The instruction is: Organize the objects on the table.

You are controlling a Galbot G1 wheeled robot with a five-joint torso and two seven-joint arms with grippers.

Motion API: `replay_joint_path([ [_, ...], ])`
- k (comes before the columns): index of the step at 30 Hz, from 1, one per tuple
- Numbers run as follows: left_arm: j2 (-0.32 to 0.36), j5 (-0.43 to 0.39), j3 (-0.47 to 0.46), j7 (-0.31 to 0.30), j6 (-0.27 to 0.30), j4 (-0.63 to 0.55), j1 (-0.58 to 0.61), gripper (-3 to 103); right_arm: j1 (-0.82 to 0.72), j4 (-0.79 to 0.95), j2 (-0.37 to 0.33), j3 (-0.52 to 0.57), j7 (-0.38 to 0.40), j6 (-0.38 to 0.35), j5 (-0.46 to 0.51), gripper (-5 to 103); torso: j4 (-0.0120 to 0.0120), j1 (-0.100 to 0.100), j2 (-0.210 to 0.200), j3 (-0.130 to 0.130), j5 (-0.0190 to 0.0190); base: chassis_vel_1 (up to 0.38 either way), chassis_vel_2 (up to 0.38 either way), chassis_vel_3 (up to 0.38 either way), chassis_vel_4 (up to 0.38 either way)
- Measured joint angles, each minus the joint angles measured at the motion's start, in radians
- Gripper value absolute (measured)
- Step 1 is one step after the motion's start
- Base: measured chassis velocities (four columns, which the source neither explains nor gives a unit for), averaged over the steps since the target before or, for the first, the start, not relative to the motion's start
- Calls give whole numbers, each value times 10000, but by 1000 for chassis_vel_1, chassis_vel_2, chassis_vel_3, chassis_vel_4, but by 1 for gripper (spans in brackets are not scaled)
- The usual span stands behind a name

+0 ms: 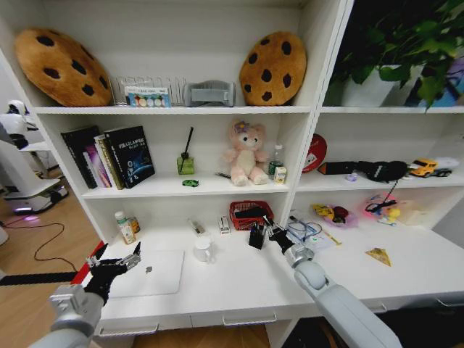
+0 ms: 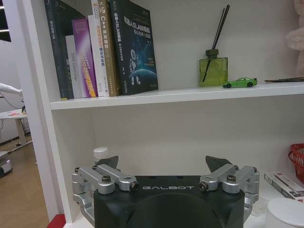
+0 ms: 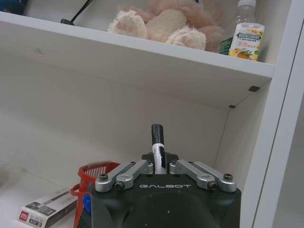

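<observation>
My right tool is clenched on a pen, held upright over the back of the table near the red basket, so I judge it's headed for a holder; the pen is slim, white barrel with black cap, poking up between the fingers; left tool is released, hovering at the laptop, which lies flat, closed, silver, at the table's left front
</observation>
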Motion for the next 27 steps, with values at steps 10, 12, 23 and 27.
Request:
replay_joint_path([
  [10, 0, 0, 0, 0, -1, 0, 0, 100, 586, -883, 949, -373, 479, 1512, -474, 10, 1, 0, 0, 0, 1, 0, 0, 0, 0],
  [12, 0, 0, 0, 0, 0, 1, 0, 100, 624, -1009, 1038, -374, 484, 1582, -501, 10, 1, 0, 0, 0, 2, 0, 0, 0, 0],
  [23, 0, 0, 0, 0, 0, 0, -1, 100, 803, -1855, 1600, -374, 592, 1789, -424, 10, 2, 0, 1, 0, 3, 0, 0, 0, 0],
  [27, 0, 0, 0, 0, 0, 1, 0, 100, 829, -1939, 1655, -380, 668, 1676, -267, 14, 0, 0, 1, 0, 3, 0, 0, 0, 0],
])
